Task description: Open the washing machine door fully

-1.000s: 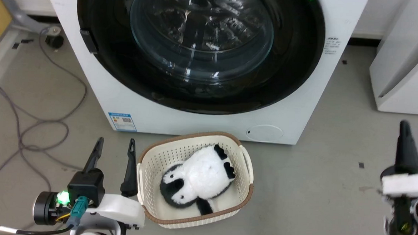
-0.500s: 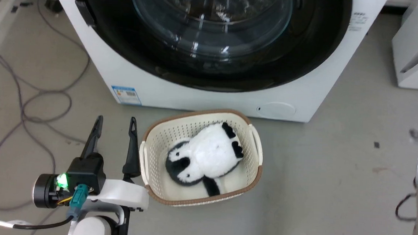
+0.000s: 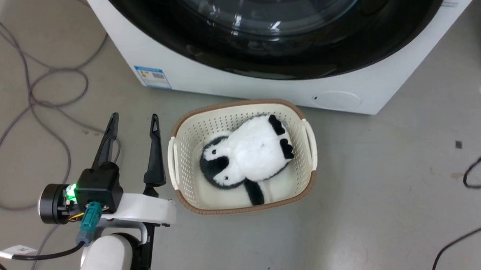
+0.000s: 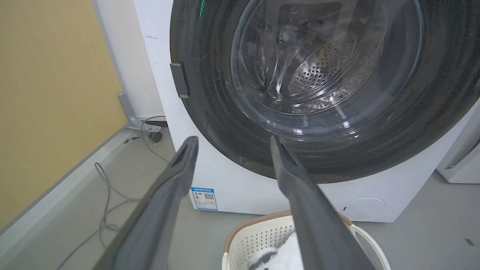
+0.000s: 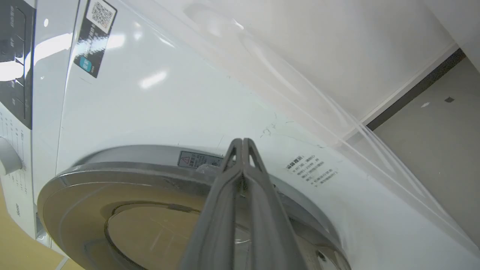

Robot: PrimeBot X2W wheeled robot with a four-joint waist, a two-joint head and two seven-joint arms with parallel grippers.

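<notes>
Above the grey floor (image 3: 365,191), down at the lower left of the head view, the left tool (image 3: 134,119) has its two long dark fingers spread wide with nothing between them. The big white front-loading washing machine (image 3: 226,85) is up around 1 o'clock from it, well apart. The large round glossy black washing machine door with the clear glass bowl (image 3: 269,54) takes up most of its front.

From the left wrist view the door looks flush against the machine. It lies past the fingertips at 12 to 1 o'clock, and you can see the perforated steel drum (image 4: 318,73) through the glass.

A cream perforated plastic basket with a brown rim (image 3: 190,157) sits just beside the left tool at 3 o'clock, right in front of the machine. A black-and-white plush penguin (image 3: 256,156) is lying in it.

The right tool (image 5: 242,142) has its fingers pressed together, nothing pinched as far as I can see. In its wrist view the door shows edge-on, with the fingertips over its upper edge at 12 o'clock. Can't tell if they're actually touching it.
</notes>
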